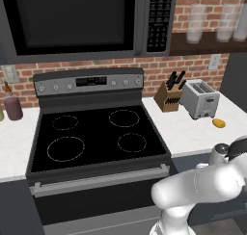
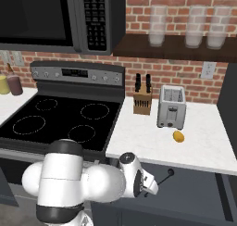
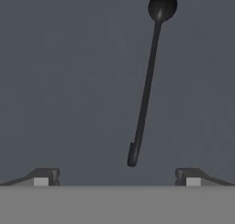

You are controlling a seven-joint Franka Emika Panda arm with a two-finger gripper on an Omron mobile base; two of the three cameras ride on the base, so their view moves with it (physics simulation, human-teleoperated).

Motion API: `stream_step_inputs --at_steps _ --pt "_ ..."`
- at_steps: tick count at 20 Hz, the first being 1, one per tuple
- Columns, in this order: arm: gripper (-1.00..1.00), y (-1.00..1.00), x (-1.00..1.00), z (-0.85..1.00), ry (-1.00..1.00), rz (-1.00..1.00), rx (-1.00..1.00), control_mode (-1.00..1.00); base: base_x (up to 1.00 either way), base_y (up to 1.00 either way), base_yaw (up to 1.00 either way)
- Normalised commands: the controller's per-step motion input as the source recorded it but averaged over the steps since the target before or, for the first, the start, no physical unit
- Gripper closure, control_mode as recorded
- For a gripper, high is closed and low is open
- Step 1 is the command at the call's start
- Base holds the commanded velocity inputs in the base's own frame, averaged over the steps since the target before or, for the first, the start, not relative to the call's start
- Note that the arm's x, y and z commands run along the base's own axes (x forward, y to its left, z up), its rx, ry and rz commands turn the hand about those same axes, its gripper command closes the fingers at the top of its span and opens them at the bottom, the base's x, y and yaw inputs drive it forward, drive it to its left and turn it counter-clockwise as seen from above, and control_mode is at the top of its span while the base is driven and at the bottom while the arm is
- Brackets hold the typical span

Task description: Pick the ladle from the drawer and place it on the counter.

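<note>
Hand view: the ladle [image 3: 146, 87] is seen lying flat on the grey drawer floor [image 3: 69, 81], bowl up at 12 o'clock, handle end down near 6 o'clock. The gripper [image 3: 117, 177] is held above it with its jaws spread wide, nothing between them, and the handle end is seen just above the gap, apart from both fingertips [image 3: 46, 176].

In the right base view the ladle's dark handle [image 2: 163, 176] is made out poking up at the open drawer, at 3 o'clock of the white wrist, below the worktop [image 2: 152, 139] edge. On that worktop a toaster [image 2: 171, 107], a knife block [image 2: 142, 99] and a small yellow fruit [image 2: 178, 136] are found, the fruit just in front of the toaster. The black stovetop [image 2: 55, 121] lies at 9 o'clock of them.

In the left base view the drawer is hidden behind the arm; the same toaster [image 1: 200, 98], knife block [image 1: 170, 93] and fruit [image 1: 219, 123] are shown, plus a dark jar [image 1: 13, 107] on the worktop's far-left stretch.
</note>
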Motion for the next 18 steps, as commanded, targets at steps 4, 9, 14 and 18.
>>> stream_step_inputs --at_steps 4,9,14,18 --pt "-1.00 -0.31 0.02 -0.14 0.01 -0.01 0.00 -1.00 0.00 0.00 0.00" --pt "-1.00 -0.31 0.06 -0.04 0.02 -0.01 0.00 -1.00 0.00 0.00 0.00" --pt "-1.00 -0.26 0.09 -0.07 0.03 -0.01 0.00 -1.00 0.00 0.00 0.00" --pt "-1.00 -0.07 0.05 -0.15 0.02 0.00 0.00 -1.00 0.00 0.00 0.00"
